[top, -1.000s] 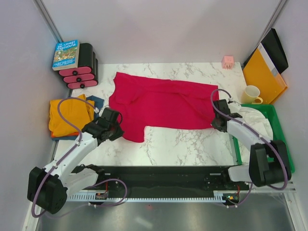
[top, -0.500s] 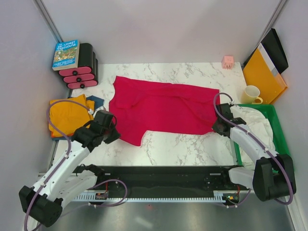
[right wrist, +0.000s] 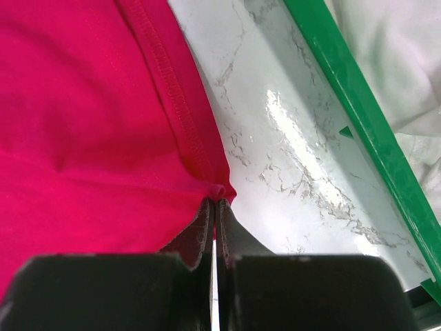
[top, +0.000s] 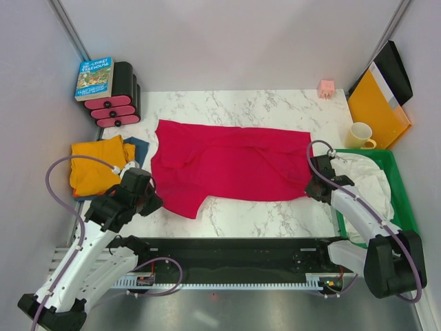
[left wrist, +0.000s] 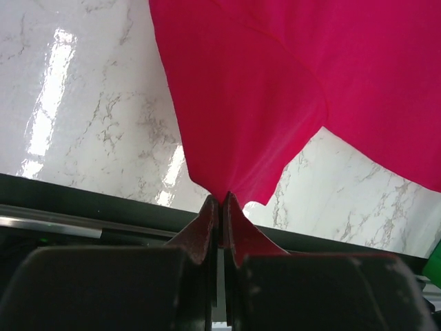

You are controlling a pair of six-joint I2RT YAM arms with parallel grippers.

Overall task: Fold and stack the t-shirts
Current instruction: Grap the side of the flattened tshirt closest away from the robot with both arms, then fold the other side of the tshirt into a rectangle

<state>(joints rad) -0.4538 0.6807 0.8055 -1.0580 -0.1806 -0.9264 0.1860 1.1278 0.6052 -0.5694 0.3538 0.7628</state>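
Note:
The crimson red t-shirt (top: 227, 165) lies spread across the middle of the marble table. My left gripper (top: 148, 201) is shut on its near-left edge; the left wrist view shows the red cloth (left wrist: 262, 103) pinched at the gripper (left wrist: 221, 198). My right gripper (top: 313, 189) is shut on the shirt's near-right hem corner, seen in the right wrist view with the shirt (right wrist: 83, 138) at the gripper (right wrist: 215, 201). The folded orange t-shirt (top: 96, 165) sits on the dark blue t-shirt (top: 138, 147) at the left.
A green bin (top: 402, 200) holding white cloth stands at the right; its rim also shows in the right wrist view (right wrist: 358, 103). A cream mug (top: 360, 135), an orange-yellow folder (top: 375, 110), a pink cube (top: 326, 87), a book (top: 94, 77) on black-and-pink drawers (top: 117, 103) line the back.
Both grippers have pulled toward the near edge with the red shirt in them. The shirt has slid nearer and its near hem has stretched out flatter.

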